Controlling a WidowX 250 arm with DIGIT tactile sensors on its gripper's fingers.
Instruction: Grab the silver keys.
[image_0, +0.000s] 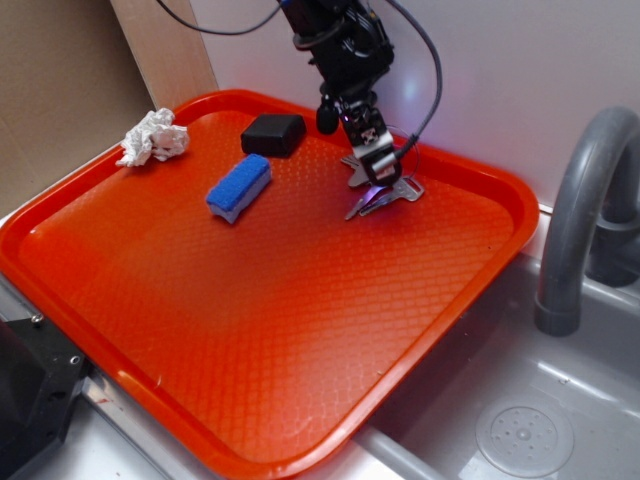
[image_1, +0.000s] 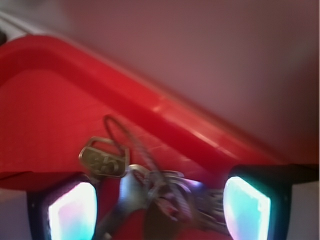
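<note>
Exterior view: you look down at an angle across the whole red tray (image_0: 250, 330) toward the back wall, from well off. Wrist view: you sit low and close between the fingertips (image_1: 72, 212), facing the tray's far rim. Both views share the silver keys (image_0: 385, 192) and that rim.
</note>
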